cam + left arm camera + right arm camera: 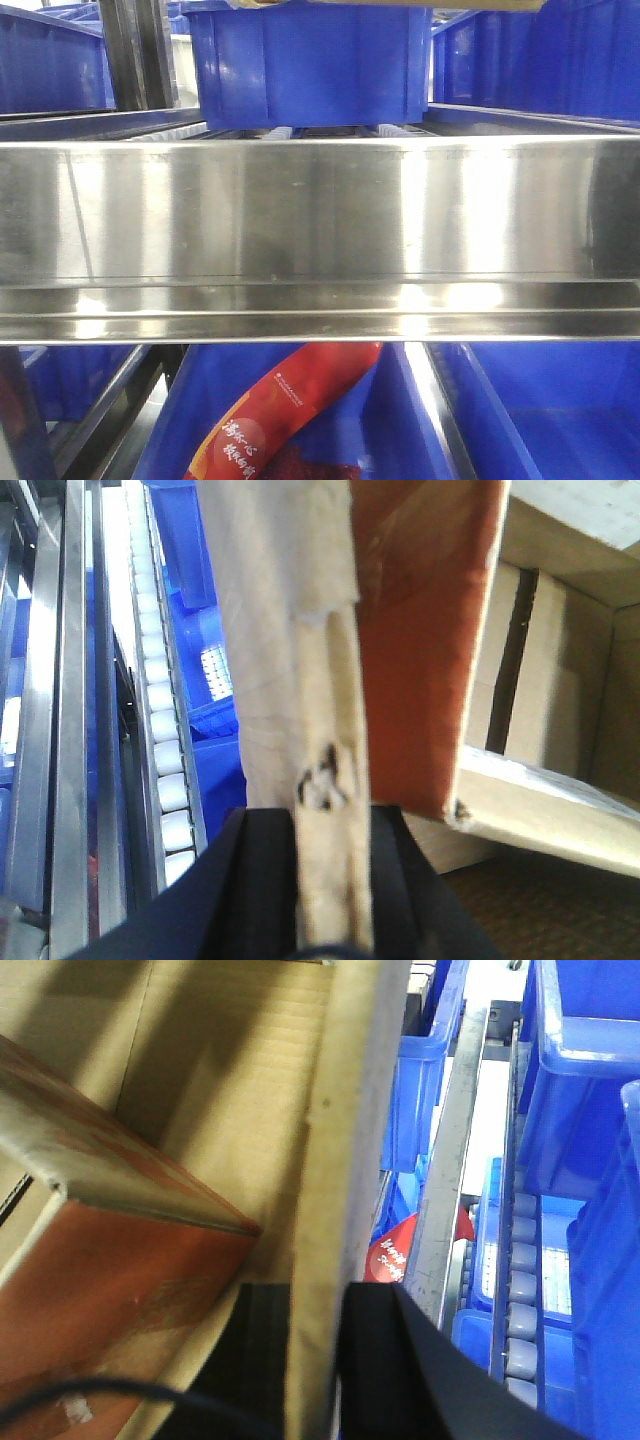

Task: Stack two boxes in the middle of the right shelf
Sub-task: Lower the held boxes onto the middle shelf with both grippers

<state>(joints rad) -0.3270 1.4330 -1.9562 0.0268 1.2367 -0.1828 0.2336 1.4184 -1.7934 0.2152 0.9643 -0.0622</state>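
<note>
Front view: the stainless-steel shelf rail (320, 215) spans 9 to 3 o'clock; a blue bin (310, 65) sits at 12 o'clock and a red packet (285, 400) at 6 o'clock. Left wrist view: the left gripper (322, 825) at 6 o'clock clamps the wall of the cardboard carton (280, 630), with the roller track (160, 710) at 9 o'clock. Right wrist view: the right gripper (318, 1305) at 6 o'clock pinches the carton wall (345, 1110), with blue bins (590, 1090) at 3 o'clock.
</note>
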